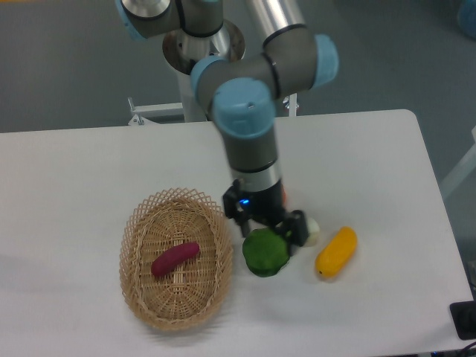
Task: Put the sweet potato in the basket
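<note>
The sweet potato, a small magenta-purple tuber, lies inside the oval wicker basket at the front left of the table. My gripper hangs to the right of the basket, clear of its rim, just above and behind a green vegetable. Its jaws stand apart with nothing held between them. The gripper does not touch the sweet potato.
An oblong yellow-orange fruit lies right of the green vegetable. A small white item sits beside the gripper's right finger. A sliver of an orange thing shows behind the wrist. The table's front edge is near the basket.
</note>
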Available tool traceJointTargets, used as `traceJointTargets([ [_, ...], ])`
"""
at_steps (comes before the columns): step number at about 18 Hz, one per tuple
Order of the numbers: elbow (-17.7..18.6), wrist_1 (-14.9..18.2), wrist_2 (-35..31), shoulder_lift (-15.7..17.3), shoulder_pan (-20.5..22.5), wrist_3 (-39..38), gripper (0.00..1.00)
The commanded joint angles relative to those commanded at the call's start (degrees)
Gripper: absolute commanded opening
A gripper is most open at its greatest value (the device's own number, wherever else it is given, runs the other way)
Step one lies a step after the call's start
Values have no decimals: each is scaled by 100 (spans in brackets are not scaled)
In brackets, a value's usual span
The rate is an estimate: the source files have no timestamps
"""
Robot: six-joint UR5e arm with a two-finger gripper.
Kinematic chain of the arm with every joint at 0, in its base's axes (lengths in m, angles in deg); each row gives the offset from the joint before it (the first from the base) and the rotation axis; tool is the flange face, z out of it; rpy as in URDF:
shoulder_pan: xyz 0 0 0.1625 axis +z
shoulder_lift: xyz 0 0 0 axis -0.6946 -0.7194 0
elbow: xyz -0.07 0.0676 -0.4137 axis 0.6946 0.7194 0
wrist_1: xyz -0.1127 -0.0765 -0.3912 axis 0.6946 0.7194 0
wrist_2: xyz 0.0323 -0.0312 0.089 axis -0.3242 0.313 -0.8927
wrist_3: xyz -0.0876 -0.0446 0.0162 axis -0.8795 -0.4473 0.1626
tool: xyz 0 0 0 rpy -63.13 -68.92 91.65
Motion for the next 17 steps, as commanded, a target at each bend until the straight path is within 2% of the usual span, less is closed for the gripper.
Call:
traceJointTargets([
  [6, -17, 615, 386, 342, 615, 870, 100],
  [10, -114, 949, 396, 422, 765, 1135, 100],
  [17, -149, 994, 396, 431, 792, 1144, 100],
])
